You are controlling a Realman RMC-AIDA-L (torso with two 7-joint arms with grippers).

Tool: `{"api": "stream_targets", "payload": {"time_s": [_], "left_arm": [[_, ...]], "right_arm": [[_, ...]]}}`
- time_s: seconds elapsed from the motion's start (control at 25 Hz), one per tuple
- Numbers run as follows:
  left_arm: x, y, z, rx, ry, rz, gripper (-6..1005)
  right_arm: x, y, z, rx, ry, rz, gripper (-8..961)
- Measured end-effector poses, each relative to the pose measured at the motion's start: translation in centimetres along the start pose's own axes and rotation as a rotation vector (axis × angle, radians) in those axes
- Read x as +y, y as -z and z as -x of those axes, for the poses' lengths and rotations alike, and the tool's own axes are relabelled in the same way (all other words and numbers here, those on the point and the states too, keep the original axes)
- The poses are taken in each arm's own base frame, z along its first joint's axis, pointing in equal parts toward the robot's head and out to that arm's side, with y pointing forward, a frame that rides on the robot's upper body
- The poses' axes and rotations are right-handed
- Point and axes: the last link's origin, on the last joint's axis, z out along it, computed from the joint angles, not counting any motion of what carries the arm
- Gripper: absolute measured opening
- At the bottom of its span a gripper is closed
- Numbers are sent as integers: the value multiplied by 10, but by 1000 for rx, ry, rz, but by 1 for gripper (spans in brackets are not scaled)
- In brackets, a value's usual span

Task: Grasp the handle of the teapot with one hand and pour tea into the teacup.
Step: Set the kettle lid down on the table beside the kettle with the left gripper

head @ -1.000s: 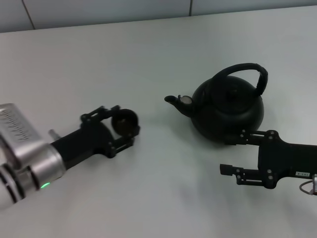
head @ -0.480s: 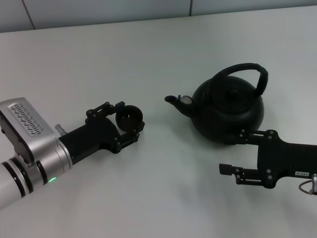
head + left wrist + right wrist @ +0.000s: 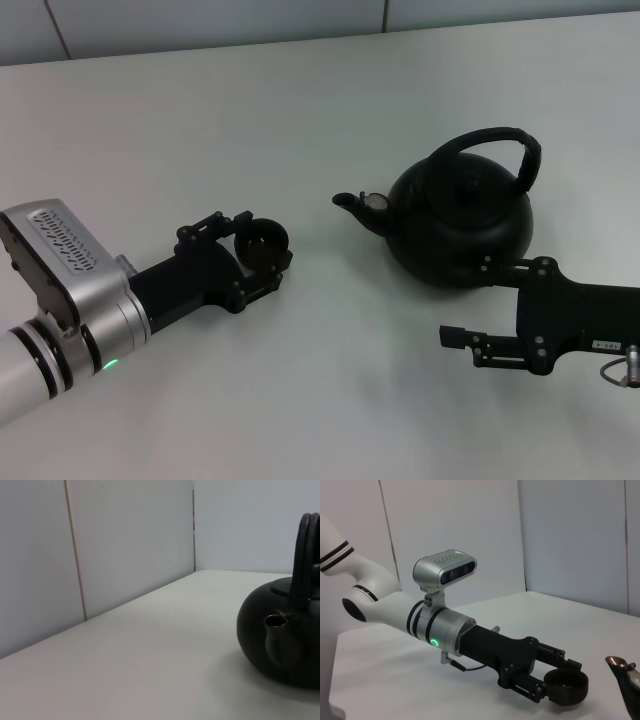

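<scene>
On the left of the table (image 3: 330,90), your left gripper (image 3: 268,256) is pinching the teacup (image 3: 262,242) between its fingers, the cup's mouth facing up. Over the last second the arm has carried the cup toward the teapot (image 3: 462,220): it now sits noticeably nearer the spout (image 3: 350,203), though still apart from it, with bare table between. The right wrist view confirms the grip, with the cup ring held at the end of the black fingers (image 3: 532,687) and the spout tip just showing at the frame's edge. In the left wrist view, the spout faces the camera, so the cup is heading to the correct side.

In the middle, the teapot stands upright on the table and has not shifted; its lid is on and the handle (image 3: 492,142) arches over its top, untouched.

On the right, your right gripper (image 3: 468,300) lies low beside the pot's near side, fingers spread apart and holding nothing. One finger is close against the pot's lower wall, and I cannot tell whether it touches. It has barely moved in the last second.

So the cup is being brought into pouring position, but the main step is not started. You would next need to raise the right gripper to the top of the handle and close around it.
</scene>
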Motion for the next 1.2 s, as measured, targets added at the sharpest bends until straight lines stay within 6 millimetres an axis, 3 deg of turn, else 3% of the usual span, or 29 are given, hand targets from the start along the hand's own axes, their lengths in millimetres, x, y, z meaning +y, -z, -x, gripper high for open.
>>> {"api": "stream_targets", "payload": {"time_s": [0.84, 1.08, 1.2], "left_arm": [[3, -4, 1, -6, 6, -12, 718], [4, -4, 1, -9, 9, -12, 813], [3, -3, -1, 9, 18, -20, 813]], "right_arm": [[-1, -3, 1, -1, 0, 3, 686], [-1, -3, 1, 0, 0, 3, 680], [-1, -3, 1, 0, 0, 4, 679]]}}
